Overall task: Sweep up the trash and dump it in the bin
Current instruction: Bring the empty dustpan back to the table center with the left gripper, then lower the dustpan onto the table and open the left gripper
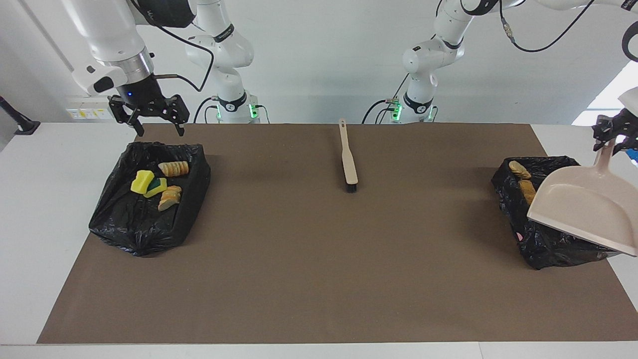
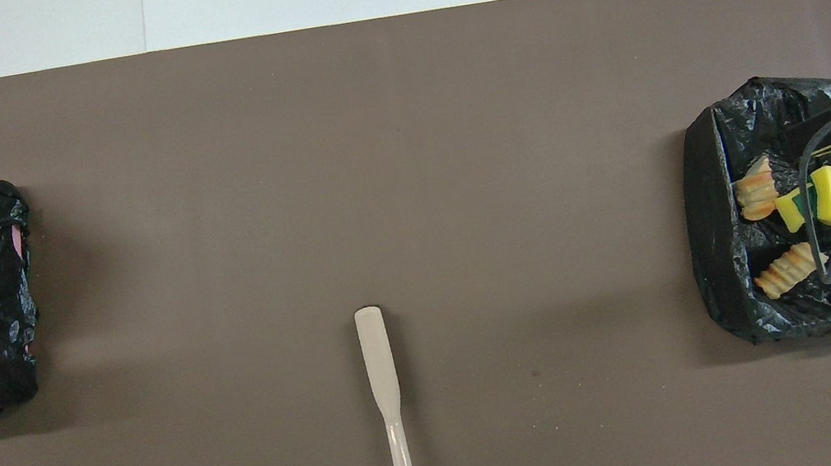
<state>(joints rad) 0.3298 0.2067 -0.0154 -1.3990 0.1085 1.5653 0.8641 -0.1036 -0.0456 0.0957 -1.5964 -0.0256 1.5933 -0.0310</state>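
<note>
We count two black-lined bins, seven trash pieces inside, one brush, left tool grasping the dustpan, right tool released, brown-matted surface, white wall.

You're looking at a matt brown mat, crinkled glossy black plastic liners at both ends of the desk — and smooth beige plastic on the dustpan and brush, spongy yellow trash.

Yellow sponge chunks and golden-brown bread pieces lie in black-bagged bin; more bread in second bagged bin.
</note>
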